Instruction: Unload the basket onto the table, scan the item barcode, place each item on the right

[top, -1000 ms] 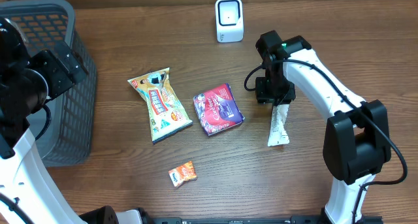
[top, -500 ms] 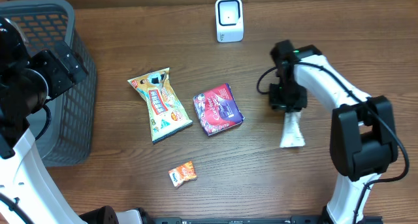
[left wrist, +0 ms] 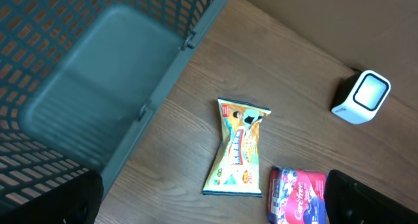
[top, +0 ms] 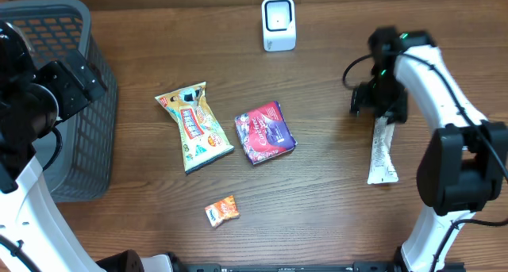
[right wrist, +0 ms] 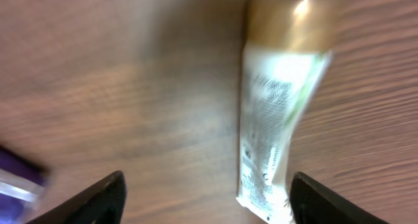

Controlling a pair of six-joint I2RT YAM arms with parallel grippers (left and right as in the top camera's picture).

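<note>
Since a second ago the right tool [right wrist: 208,199] has swung toward the right side of the counter [top: 317,208]. The long white sachet [top: 382,149] has travelled with it, and is now well apart from the purple packet [top: 265,132] it lay near.

The right tool's two fingers stand wide apart and grip nothing. In the wrist view the sachet lies flat on the wood between them and ahead of them, touching neither, nearer the right-hand finger. Seen from above, the sachet starts just under the tool. Its long axis runs from there toward the front edge of the counter, leaning slightly.

The scanner [top: 279,24], a small white box, stands at the back of the counter, well off to the left of this tool in that view. By my judgement, presenting the barcode would mean picking the sachet up again and carrying it back that way.

The right tool is by far the nearer one. The left tool [left wrist: 209,204] hangs open and empty beside the basket [top: 48,6] at the far left, to the left of a yellow snack packet [top: 194,128]. A small orange sachet [top: 222,211] lies near the front.
</note>
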